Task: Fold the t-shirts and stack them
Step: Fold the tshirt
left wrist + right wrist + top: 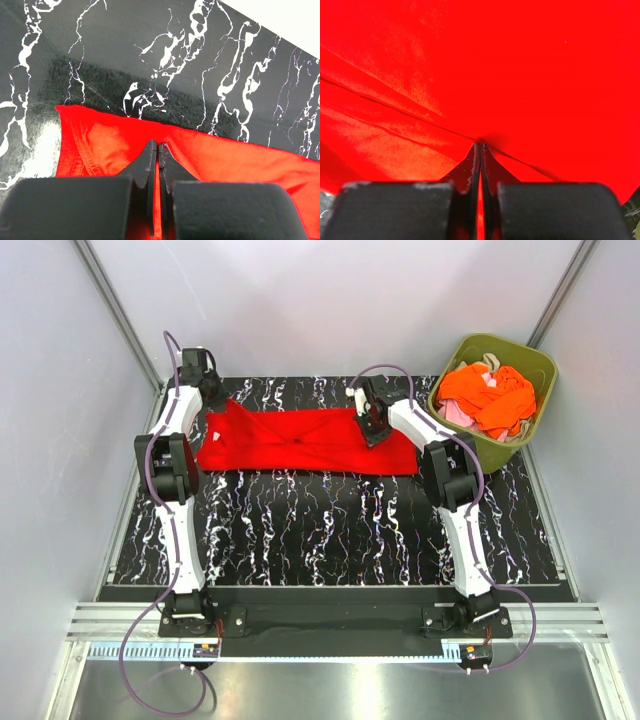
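With the red t-shirt (300,443) stretched along the far side of the table (330,530), and the left gripper (158,146) pinched tight on a thin fold of it while the right gripper is shut but empty at the cloth, an uneven pull could slip the cloth free or skew the fold.
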`<state>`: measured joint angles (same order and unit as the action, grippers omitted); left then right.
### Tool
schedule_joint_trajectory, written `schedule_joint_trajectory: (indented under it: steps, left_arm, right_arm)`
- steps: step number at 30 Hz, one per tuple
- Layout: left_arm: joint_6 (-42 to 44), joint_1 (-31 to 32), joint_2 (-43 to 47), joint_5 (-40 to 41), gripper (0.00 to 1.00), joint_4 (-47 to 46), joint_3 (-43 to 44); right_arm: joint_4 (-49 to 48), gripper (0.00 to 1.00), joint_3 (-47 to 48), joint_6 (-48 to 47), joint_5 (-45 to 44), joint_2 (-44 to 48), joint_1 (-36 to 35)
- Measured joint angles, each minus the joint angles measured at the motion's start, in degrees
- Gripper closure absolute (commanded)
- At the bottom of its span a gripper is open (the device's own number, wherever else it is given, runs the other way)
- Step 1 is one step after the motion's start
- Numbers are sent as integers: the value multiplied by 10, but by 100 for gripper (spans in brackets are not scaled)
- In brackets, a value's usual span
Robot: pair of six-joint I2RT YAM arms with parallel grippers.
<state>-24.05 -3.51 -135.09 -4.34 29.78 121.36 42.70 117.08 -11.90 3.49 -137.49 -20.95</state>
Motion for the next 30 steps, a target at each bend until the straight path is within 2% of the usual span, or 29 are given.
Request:
schedule_joint_trajectory:
  steps: [3, 9, 14, 22, 30]
  left_arm:
    - [0, 0, 0, 0, 100, 0, 0]
    - [0, 0, 0, -5, 100, 0, 0]
    - [0, 0, 0, -10, 100, 0, 0]
    - [0, 0, 0, -13, 100, -1, 0]
    - [1, 0, 0, -14, 100, -3, 0]
  right_arm:
    - [1, 75, -1, 19, -1, 8, 1]
    - [-1, 65, -4, 35, -11, 37, 9]
    - [5, 58, -24, -4, -10, 52, 16]
    - [70, 55, 21, -81, 4, 34, 40]
    - [127, 58, 71, -135, 37, -2, 75]
